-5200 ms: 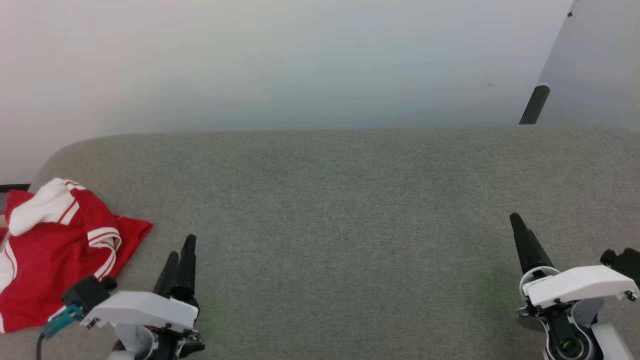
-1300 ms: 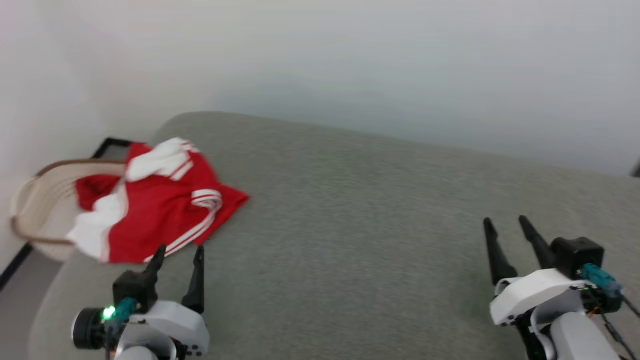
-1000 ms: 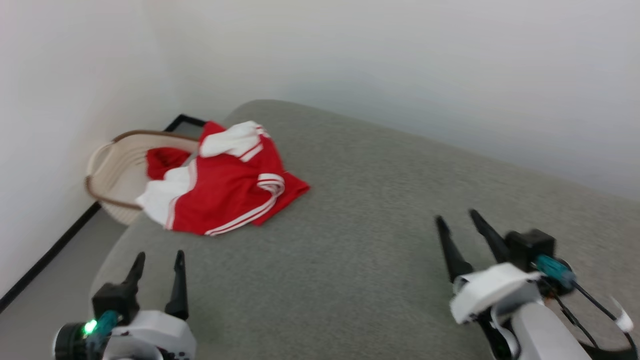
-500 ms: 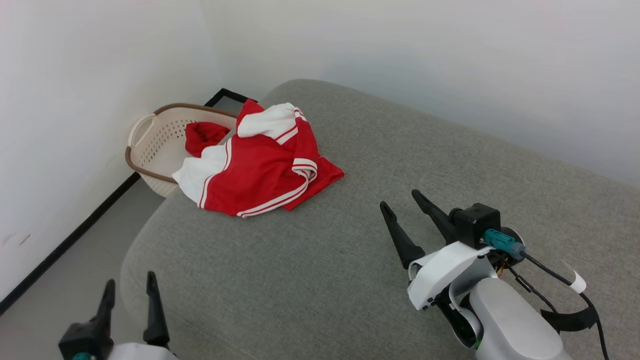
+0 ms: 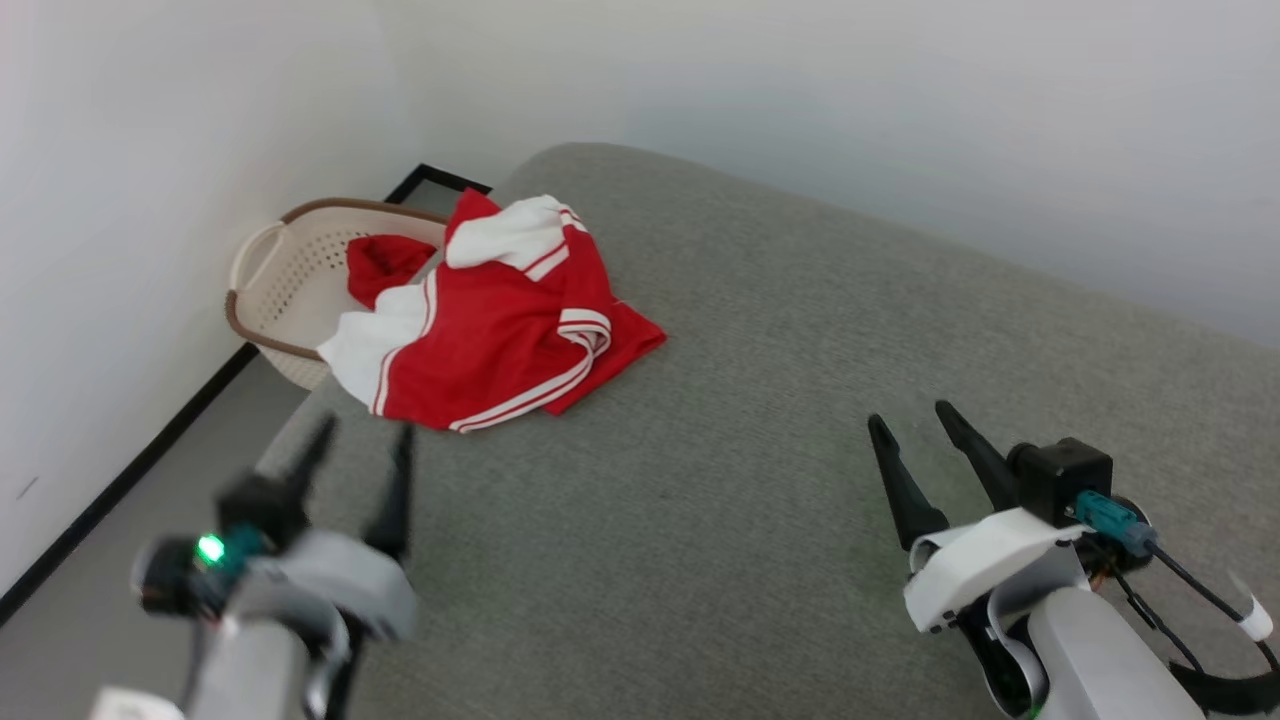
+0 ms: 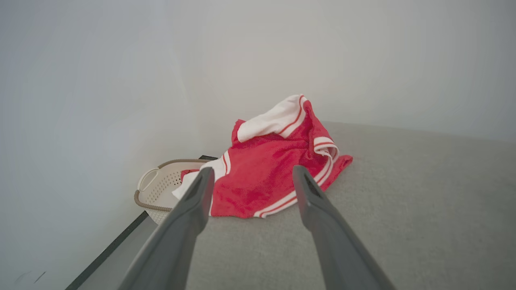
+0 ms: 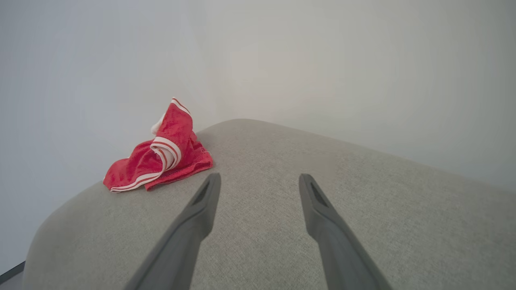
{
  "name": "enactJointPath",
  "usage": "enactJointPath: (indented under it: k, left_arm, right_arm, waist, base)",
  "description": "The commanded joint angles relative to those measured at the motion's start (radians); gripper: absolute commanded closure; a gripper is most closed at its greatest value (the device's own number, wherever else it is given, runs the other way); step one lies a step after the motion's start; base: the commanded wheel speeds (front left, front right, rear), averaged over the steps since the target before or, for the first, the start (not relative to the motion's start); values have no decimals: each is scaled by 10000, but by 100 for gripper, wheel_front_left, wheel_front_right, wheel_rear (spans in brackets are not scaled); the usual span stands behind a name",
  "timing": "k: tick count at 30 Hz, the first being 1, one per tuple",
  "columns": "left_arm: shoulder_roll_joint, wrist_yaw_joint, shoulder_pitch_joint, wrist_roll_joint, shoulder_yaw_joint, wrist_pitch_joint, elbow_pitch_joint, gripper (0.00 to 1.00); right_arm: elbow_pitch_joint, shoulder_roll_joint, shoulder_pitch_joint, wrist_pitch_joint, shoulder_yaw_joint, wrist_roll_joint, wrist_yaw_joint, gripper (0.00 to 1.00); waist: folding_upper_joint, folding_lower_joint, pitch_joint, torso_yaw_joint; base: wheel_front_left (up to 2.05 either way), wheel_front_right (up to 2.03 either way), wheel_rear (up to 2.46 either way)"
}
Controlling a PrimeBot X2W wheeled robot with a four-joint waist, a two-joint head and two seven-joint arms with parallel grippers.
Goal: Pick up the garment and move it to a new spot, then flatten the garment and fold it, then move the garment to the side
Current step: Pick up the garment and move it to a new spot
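Note:
The garment (image 5: 490, 325) is a crumpled red T-shirt with white sleeves and striped trim. It lies at the far left corner of the grey cushion (image 5: 760, 420), one part hanging into a basket. Its lettering is hidden in the folds. My left gripper (image 5: 362, 440) is open and blurred, hovering just short of the shirt's near edge. In the left wrist view the garment (image 6: 274, 169) sits ahead, between the open fingers (image 6: 193, 201). My right gripper (image 5: 912, 418) is open over bare cushion, well to the right; its wrist view shows the garment (image 7: 161, 161) far off to the left.
A cream perforated laundry basket (image 5: 275, 285) with a brown rim stands on the floor in the corner, against the cushion's left end. White walls close in at the left and behind. The cushion's left edge (image 5: 290, 440) drops to grey floor. Open cushion stretches right.
The camera has swung left, bringing shirt and basket into view. In the last half second my left gripper rose and moved toward the shirt; the right gripper shifted right in the picture.

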State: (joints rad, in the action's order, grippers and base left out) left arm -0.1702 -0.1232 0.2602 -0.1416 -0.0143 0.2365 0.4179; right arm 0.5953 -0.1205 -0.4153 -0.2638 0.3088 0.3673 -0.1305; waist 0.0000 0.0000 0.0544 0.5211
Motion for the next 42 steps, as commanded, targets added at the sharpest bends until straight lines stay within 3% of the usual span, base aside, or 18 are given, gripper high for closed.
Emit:
enactJointPath:
  k: [1,6,8,11,16,18,24,28,34,41,42]
  left_arm:
    - [-315,-29,560,-287,-10,3,317,0]
    - [-978,-75,2789,-1328,-629,-238,1554,0]
    - [-1698,-49,3691,-1613,-953,-406,2076,0]
    - [-2091,-62,4941,-2558,-1387,-729,2947,0]
    - [-3429,-58,6400,-3744,-2260,-1663,4358,0]
    - [-3762,-59,6630,-4343,-2637,-2380,4851,0]
    - [-4605,-58,6676,-6398,-3860,-6490,5487,0]
    - [-5154,-58,6819,-7041,-4083,-7328,5731,0]
    - [-5284,-60,6886,-7619,-4193,-7934,6525,0]
    - [-4311,-94,6389,-8468,-4351,-7941,6822,0]
    - [-4141,-110,6264,-8568,-4441,-7975,6720,23]
  right_arm:
    - [-204,73,-42,-8,-48,-212,-5,0]
    - [-596,-27,-504,-6,-245,-654,-5,0]
    - [-754,-42,-727,-5,-275,-800,-5,0]
    - [-968,-30,-1000,-5,-348,-899,-5,0]
    - [-1263,204,-1260,-6,-397,-967,-5,0]
    - [-1365,303,-1310,-6,-337,-974,-5,0]
    - [-1605,454,-1174,-6,-328,-977,-5,0]
    - [-1831,480,-1347,-6,-247,-1070,-5,0]
    - [-2324,526,-1569,-4,-153,-1223,-5,0]
    - [-2590,511,-1512,-6,-388,-1452,-5,0]
    - [-2570,508,-1463,-6,-429,-1491,-5,0]
  waist:
    - [0,0,471,-674]
    - [0,0,1582,-2166]
    - [0,0,2028,-2651]
    - [0,0,2608,-3275]
    - [0,0,3172,-4130]
    - [0,0,3255,-4391]
    - [0,0,3273,-4844]
    - [0,0,3497,-5156]
    - [0,0,4186,-5653]
    - [0,0,4438,-5707]
    - [0,0,4385,-5666]
  base:
    - [0,0,0]
    - [0,0,0]
    - [0,0,0]
    - [0,0,0]
    - [0,0,0]
    - [0,0,0]
    - [0,0,0]
    - [0,0,0]
    - [0,0,0]
    - [0,0,0]
    - [0,0,0]
